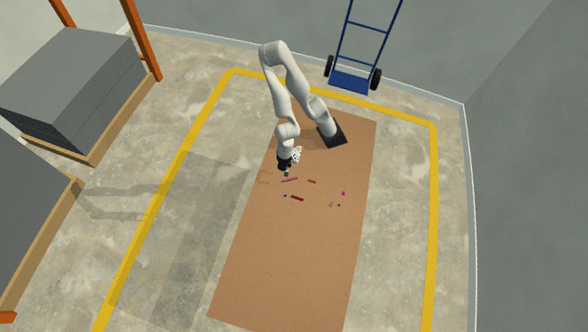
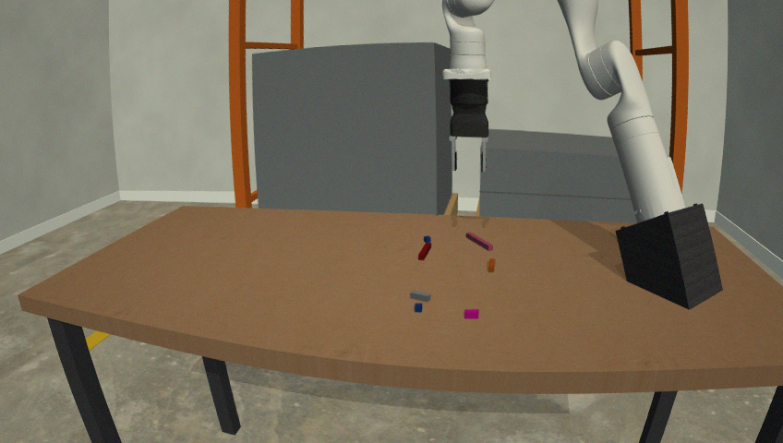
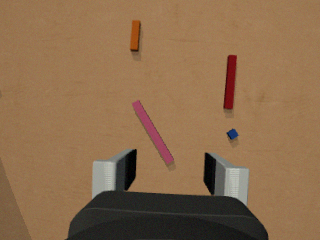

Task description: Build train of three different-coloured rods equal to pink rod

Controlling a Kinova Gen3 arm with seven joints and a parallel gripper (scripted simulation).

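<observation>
1. Nearest in the exterior view, the magenta rod is seen lying flat on the table; it is needed as the two.
2. Just behind, the grey rod, the three, is lain beside by the near blue rod. If grey is taken, the fingers should be lowered across its long sides, with blue left unbrushed.
3. Farther in, the orange rod is found well apart: four, so nine is made by these three. No train is laid yet.
4. Beyond it, the red rod, the pink rod and the far blue rod are best left alone.
5. Above the far side, the gripper is held high, wide open, with nothing gripped. For orange, a likely first pick, it should be centred over the rod's middle; only a slight turn seems needed before a straight descent.
</observation>
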